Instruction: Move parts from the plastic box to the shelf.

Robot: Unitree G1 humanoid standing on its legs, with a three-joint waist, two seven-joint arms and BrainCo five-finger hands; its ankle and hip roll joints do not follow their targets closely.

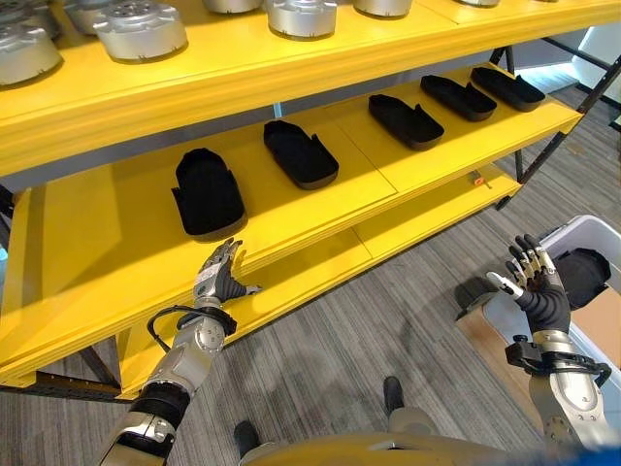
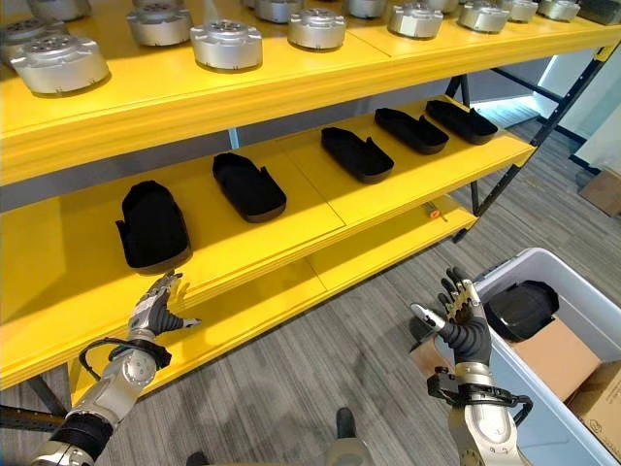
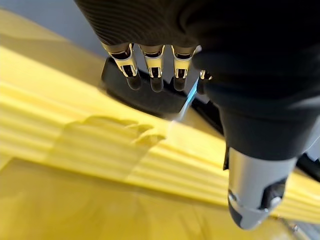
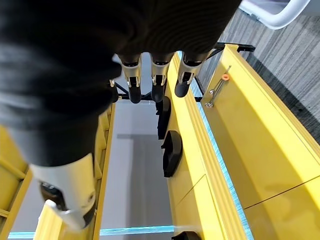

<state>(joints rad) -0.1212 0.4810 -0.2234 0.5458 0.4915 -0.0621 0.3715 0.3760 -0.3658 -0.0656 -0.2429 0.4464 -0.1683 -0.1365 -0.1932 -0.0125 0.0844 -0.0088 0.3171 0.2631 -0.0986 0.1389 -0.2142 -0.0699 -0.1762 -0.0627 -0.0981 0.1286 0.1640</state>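
A black part [image 2: 521, 309] lay in the box [image 2: 592, 291], low on the robot's right, next to a brown carton [image 2: 543, 357]. Five more black parts sat in a row on the middle shelf [image 1: 87, 233], and the one at the left end [image 1: 207, 191] was just past the left hand [image 1: 219, 273]. That hand hung at the front edge of the shelf with its fingers [image 3: 156, 75] straight and loose, holding nothing. They were close to that part but not touching it. The right hand [image 2: 461, 316] was up in the air just beside the box, near its left wall. Its fingers [image 4: 157, 82] were spread and held nothing too. The part in the box was close to them but apart, lower and to the right. Round silver parts [image 1: 139, 29] stood on the top shelf. It looked like one part was set down and the next one was not picked up yet. So the step in hand was likely the reach back to the box. For the next move, the right hand would need to go over the box wall and down onto the black part. Then the fingers would have to curl around it, so it could be lifted and put on a bare spot of the shelf.
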